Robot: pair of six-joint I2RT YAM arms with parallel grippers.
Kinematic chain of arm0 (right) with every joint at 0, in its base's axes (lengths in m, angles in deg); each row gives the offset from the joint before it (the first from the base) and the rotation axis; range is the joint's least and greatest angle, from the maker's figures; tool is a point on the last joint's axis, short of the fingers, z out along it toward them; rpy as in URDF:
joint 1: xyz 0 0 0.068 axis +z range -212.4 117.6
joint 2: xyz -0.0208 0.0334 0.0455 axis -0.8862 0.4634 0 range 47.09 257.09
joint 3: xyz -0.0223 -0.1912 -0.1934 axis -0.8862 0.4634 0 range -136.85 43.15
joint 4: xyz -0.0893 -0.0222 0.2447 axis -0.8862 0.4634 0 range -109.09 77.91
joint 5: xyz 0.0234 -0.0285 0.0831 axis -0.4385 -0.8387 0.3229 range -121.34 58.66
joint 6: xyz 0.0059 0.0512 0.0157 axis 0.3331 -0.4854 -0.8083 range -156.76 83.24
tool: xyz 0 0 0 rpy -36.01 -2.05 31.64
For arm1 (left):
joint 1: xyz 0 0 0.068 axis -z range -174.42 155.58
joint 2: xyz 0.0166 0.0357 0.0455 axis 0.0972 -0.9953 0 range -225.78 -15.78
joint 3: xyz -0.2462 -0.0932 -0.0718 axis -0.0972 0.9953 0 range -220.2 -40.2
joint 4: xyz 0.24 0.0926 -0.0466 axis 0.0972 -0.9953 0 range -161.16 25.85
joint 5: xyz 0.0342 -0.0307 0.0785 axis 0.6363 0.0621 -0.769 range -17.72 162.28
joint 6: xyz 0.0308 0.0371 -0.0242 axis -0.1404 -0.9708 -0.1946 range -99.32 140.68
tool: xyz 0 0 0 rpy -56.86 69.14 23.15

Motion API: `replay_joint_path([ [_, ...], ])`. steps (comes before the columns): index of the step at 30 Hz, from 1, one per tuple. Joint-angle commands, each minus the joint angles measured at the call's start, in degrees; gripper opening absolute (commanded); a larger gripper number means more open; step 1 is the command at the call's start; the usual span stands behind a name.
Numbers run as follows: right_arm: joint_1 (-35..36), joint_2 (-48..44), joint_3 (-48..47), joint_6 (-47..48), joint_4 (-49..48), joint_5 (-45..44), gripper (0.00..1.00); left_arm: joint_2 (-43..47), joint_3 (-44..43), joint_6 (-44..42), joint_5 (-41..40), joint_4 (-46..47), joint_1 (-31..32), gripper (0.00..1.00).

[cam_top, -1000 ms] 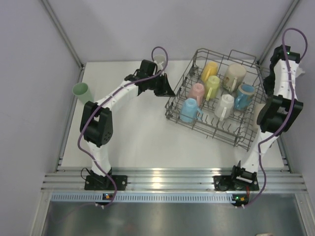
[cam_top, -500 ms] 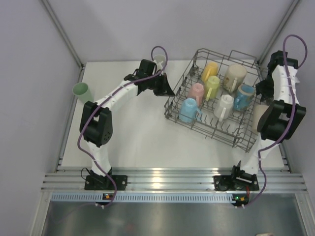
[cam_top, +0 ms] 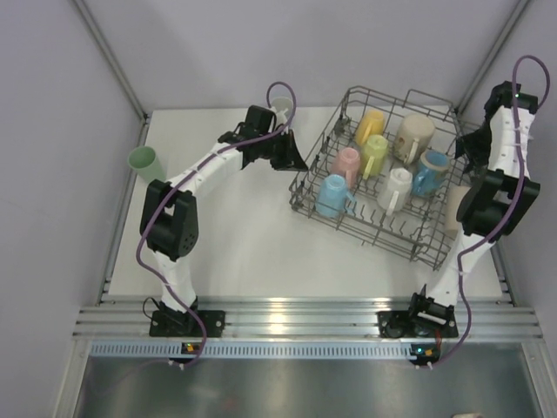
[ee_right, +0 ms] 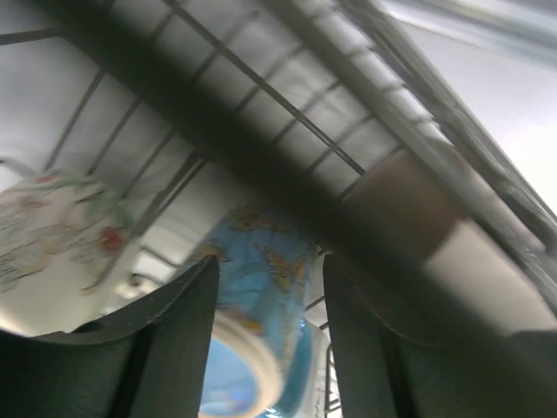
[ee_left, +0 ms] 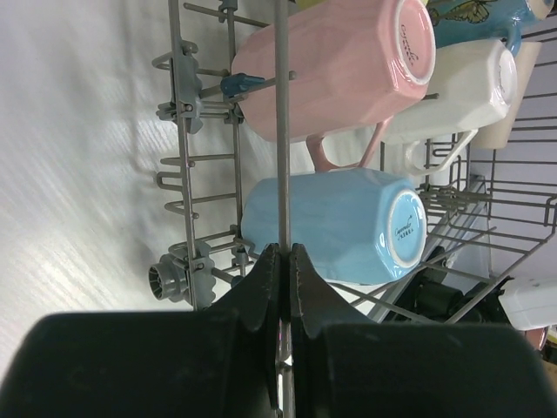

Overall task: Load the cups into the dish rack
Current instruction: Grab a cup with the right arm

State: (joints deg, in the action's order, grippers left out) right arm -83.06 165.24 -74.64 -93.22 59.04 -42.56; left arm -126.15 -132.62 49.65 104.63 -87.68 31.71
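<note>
Dish rack (ee_left: 282, 131) of grey metal wire — cups (ee_left: 322, 226) glossy, glazed — table (cam_top: 235, 235) matt white.

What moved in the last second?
Only the right arm moved: its upper end swung slightly toward the far right corner, beside the dish rack. The left gripper stayed shut on the rack's rim wire; the cups inside and the green cup on the table kept their places.

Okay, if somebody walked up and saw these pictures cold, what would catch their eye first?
The grey dish rack at the far right of the table stands out, holding eight pastel cups. The left gripper is shut on one of its side wires, beside the light blue cup. A lone mint cup sits at the table's left edge.
</note>
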Motion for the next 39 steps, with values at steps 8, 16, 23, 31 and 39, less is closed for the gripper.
replay_joint_path([
  [8,-1.1,-1.2,-4.4,42.8,3.2,19.1,0.57,3.8,1.3,-2.4,-4.2,0.2,-3.2,0.00],
  [16,-2.4,-8.7,8.1,53.4,-0.5,25.9,0.52,3.1,1.0,-3.5,-3.4,0.3,-3.3,0.00],
  [23,-2.3,-14.2,7.9,54.9,-3.3,26.6,0.51,2.6,-0.3,-3.2,-2.2,0.9,-3.2,0.00],
  [31,1.3,-27.1,19.3,68.5,-11.9,20.8,0.53,2.5,-1.2,-3.6,-1.0,2.2,-3.2,0.00],
  [39,1.3,-24.4,15.0,85.7,-7.6,30.5,0.55,3.1,-1.1,-3.5,-0.3,3.2,-3.0,0.00],
])
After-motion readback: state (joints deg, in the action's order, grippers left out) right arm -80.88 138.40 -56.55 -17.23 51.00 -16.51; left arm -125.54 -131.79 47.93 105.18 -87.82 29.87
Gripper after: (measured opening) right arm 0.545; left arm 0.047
